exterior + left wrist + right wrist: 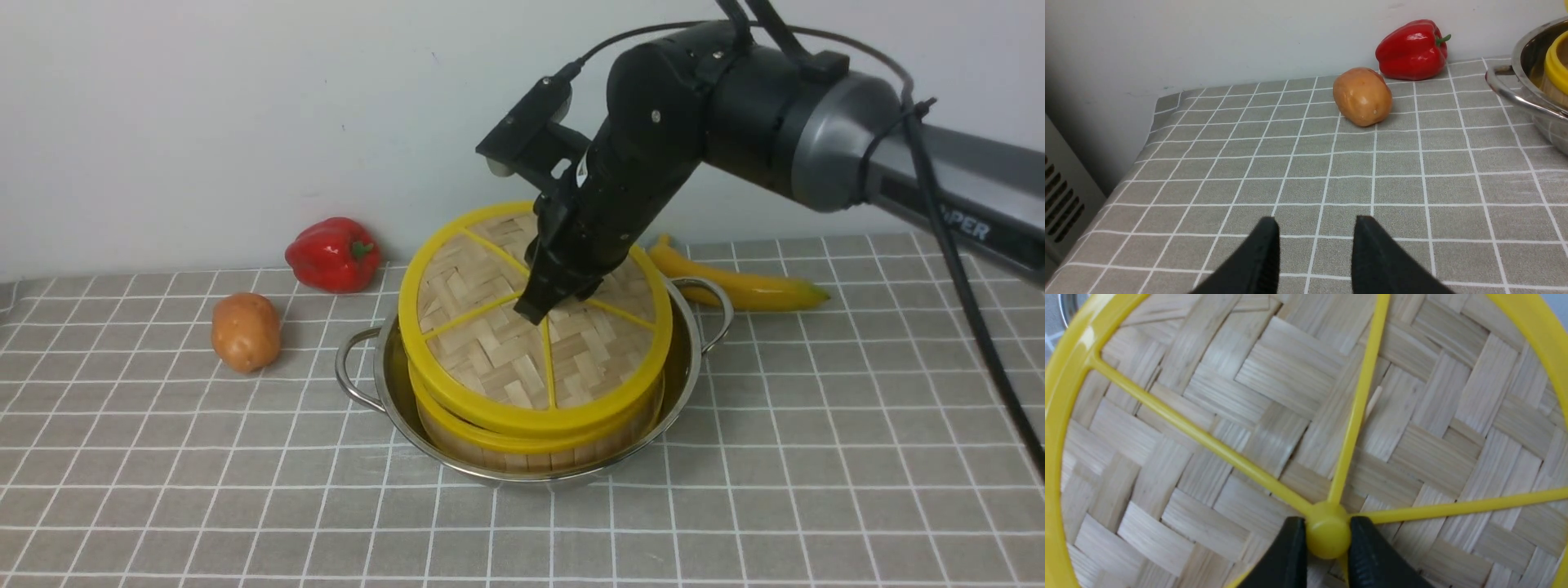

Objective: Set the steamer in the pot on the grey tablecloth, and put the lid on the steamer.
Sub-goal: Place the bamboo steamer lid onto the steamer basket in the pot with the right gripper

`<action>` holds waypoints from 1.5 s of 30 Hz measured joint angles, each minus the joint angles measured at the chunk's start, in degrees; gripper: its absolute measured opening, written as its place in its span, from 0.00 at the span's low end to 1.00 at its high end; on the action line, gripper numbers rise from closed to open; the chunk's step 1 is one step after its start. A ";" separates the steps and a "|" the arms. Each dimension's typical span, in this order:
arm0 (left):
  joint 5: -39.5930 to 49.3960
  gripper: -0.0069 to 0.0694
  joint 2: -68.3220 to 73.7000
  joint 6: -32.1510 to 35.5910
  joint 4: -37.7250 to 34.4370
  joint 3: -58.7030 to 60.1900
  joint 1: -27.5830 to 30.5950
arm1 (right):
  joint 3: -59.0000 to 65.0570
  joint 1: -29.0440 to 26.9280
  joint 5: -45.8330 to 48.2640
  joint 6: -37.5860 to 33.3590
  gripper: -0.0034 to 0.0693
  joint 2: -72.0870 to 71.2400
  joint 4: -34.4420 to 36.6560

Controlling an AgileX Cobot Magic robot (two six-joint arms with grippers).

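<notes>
shiny steel pot (392,398); woven bamboo lid (490,343)

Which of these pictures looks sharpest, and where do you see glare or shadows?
Front view: even soft light, faint shadows beside the potato and pepper, reflections on the pot rim. Left wrist view: sharp, glints on the pepper. Right wrist view: so close the lid weave looks soft, glare on its yellow rim.
</notes>
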 joint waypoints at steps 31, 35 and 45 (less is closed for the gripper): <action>0.00 0.41 -0.07 0.00 0.00 0.00 0.00 | -16.53 0.07 10.43 4.78 0.25 1.60 -2.74; 0.00 0.41 -0.07 0.00 0.00 0.00 0.00 | -14.47 0.07 10.70 8.03 0.25 -0.41 -1.40; 0.00 0.41 -0.07 0.00 0.00 0.00 0.00 | -6.38 0.07 10.97 9.10 0.25 -5.47 3.38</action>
